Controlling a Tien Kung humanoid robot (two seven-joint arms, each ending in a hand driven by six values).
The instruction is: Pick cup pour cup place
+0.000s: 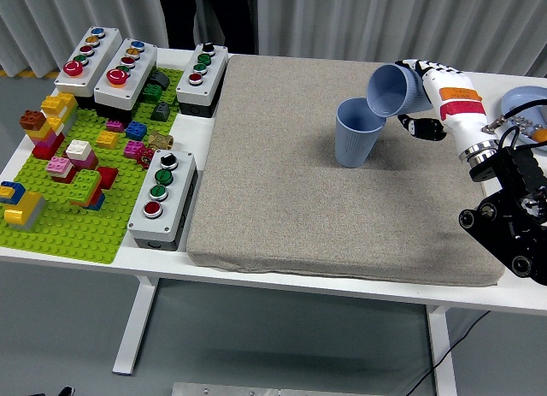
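The right hand is gripping a blue cup, tilting it mouth-down over the rim of a second blue cup that is standing upright on the grey mat covering the white table.

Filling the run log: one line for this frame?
phase: pour | right hand: grips tilted blue cup, mouth over upright blue cup | upright cup: on grey mat | left hand: not in view
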